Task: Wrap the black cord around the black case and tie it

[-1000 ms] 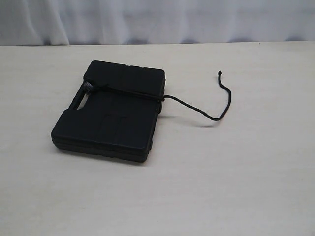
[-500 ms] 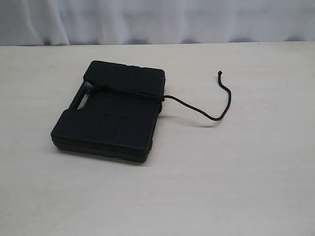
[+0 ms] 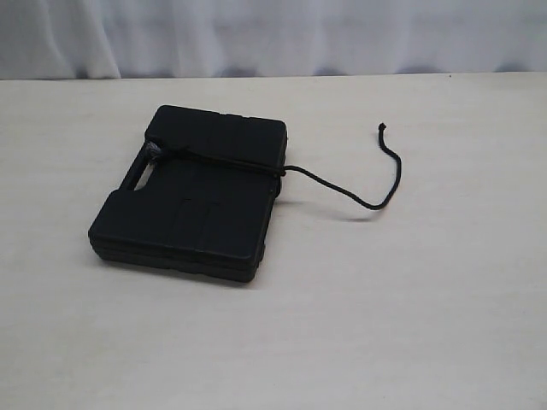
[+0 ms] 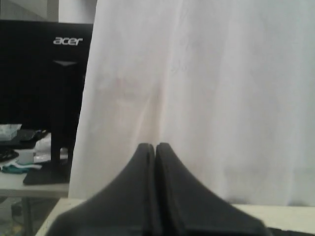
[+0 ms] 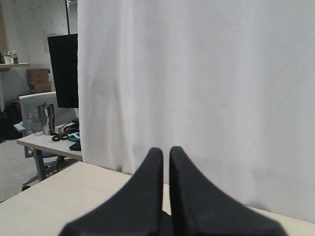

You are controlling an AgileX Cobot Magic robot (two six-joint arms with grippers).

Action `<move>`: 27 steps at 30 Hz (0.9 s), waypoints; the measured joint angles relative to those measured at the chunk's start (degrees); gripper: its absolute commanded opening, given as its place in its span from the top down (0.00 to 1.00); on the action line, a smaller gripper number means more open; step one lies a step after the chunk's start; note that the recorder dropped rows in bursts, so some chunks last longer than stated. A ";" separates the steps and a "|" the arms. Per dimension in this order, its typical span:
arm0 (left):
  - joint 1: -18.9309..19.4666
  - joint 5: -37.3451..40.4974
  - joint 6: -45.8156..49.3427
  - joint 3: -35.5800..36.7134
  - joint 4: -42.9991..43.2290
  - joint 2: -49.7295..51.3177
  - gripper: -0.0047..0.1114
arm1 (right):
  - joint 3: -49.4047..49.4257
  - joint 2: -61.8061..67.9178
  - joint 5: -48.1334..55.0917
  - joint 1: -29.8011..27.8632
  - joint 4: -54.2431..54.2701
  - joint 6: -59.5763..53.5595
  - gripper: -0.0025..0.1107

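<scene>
The black case [image 3: 192,201] lies flat on the pale table, left of centre in the exterior view. The black cord [image 3: 231,162] crosses its lid from a frayed tuft [image 3: 154,152] at the handle cut-out to the case's right edge. From there it trails over the table in a curve, ending in a small knot [image 3: 382,127]. Neither gripper appears in the exterior view. My left gripper [image 4: 155,146] is shut with fingertips touching, held up facing a white curtain. My right gripper [image 5: 166,150] is shut with nothing between its fingers and also faces the curtain. Each wrist view shows a bit of the case at the bottom edge.
A white curtain [image 3: 273,34] hangs behind the table's far edge. The table [image 3: 385,299] stretches wide around the case. Past the curtain, the left wrist view shows a dark monitor [image 4: 44,73] and the right wrist view a cluttered desk [image 5: 49,140].
</scene>
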 measured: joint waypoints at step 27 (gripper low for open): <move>0.08 15.54 4.36 8.71 0.00 0.00 0.96 | 0.00 0.00 0.00 0.00 0.00 0.00 0.94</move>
